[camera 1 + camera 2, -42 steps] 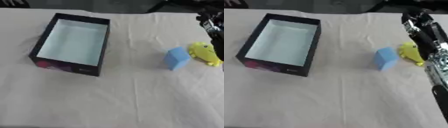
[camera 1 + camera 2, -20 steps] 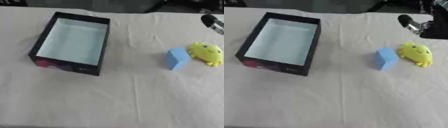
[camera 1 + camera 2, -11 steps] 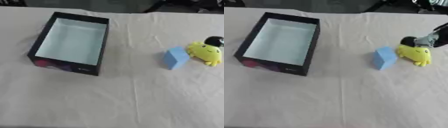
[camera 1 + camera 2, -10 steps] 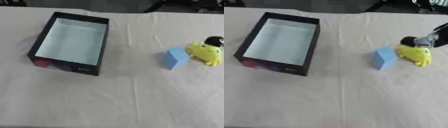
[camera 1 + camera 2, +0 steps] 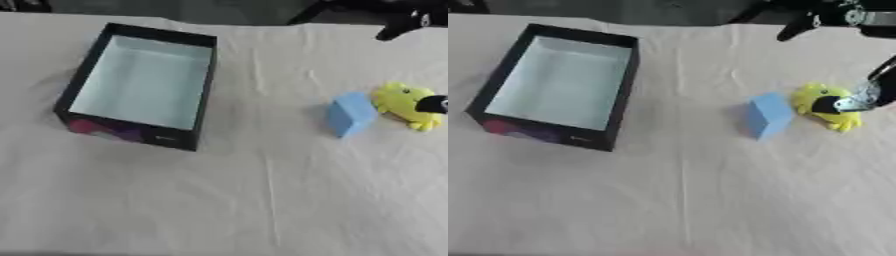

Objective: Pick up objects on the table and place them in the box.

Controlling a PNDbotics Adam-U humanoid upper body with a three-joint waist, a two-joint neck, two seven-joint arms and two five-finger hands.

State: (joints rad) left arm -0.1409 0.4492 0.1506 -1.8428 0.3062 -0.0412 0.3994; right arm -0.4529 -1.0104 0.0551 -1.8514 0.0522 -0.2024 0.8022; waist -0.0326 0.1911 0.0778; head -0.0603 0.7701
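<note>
Two small things lie on the cream cloth-covered surface (image 5: 684,200), well to the right of the box: a blue block (image 5: 767,115) and, just beside it on its right, a yellow plush toy (image 5: 820,106). We see the box (image 5: 553,85) at the left, open at the top, with black walls, a pale blue inside, and pink and purple print on its near wall; nothing lies in it. Our right hand (image 5: 857,100) comes in from the right edge, and a dark fingertip hovers above the plush toy. We see too little of it to tell whether its fingers are curled or straight. The block stands apart from the hand. Our left hand shows in neither view.
</note>
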